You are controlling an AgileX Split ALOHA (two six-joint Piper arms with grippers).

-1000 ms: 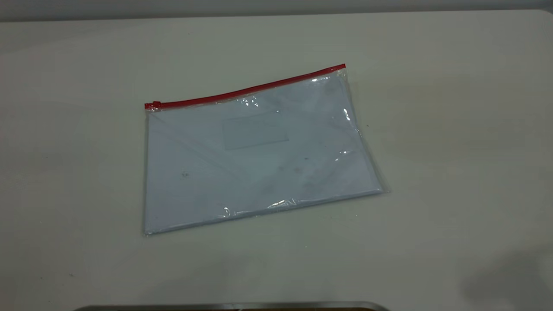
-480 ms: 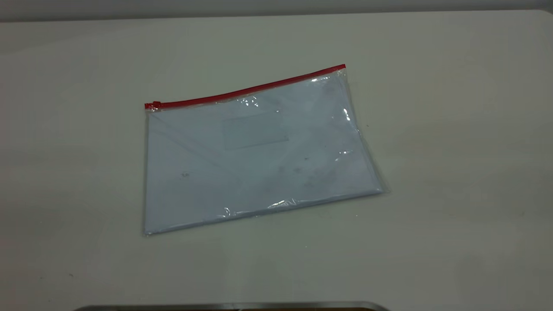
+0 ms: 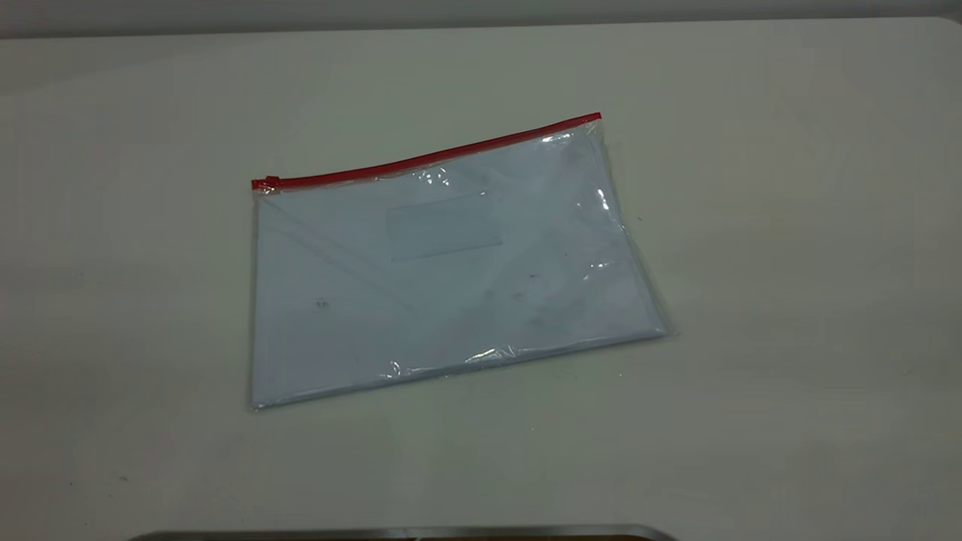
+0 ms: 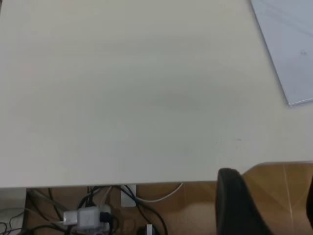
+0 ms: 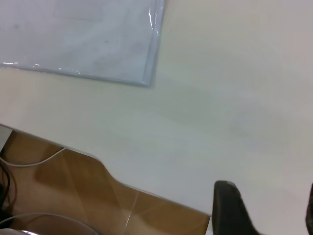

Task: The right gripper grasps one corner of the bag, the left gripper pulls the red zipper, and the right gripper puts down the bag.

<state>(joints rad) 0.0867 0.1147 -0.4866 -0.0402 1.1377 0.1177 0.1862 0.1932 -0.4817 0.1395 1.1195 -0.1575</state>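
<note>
— What lies under everything?
— A pale off-white worktop (image 3: 789, 225), matte, with soft even light and a few small dark specks.
— And beyond its edge?
— A brown tiled floor (image 5: 73, 196); in the left wrist view, black and white cables (image 4: 146, 203) and a power strip (image 4: 88, 218) lie there

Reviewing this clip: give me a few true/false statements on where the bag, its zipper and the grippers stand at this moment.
1. The bag lies flat on the table. True.
2. The right gripper is clamped on a corner of the bag. False: in its wrist view it is open, off the bag, near the table's edge.
3. The red zipper has its slider at the strip's left end in the exterior view. True.
4. The left gripper is pulling the slider. False: it is far from the zipper, by the table's edge.
</note>
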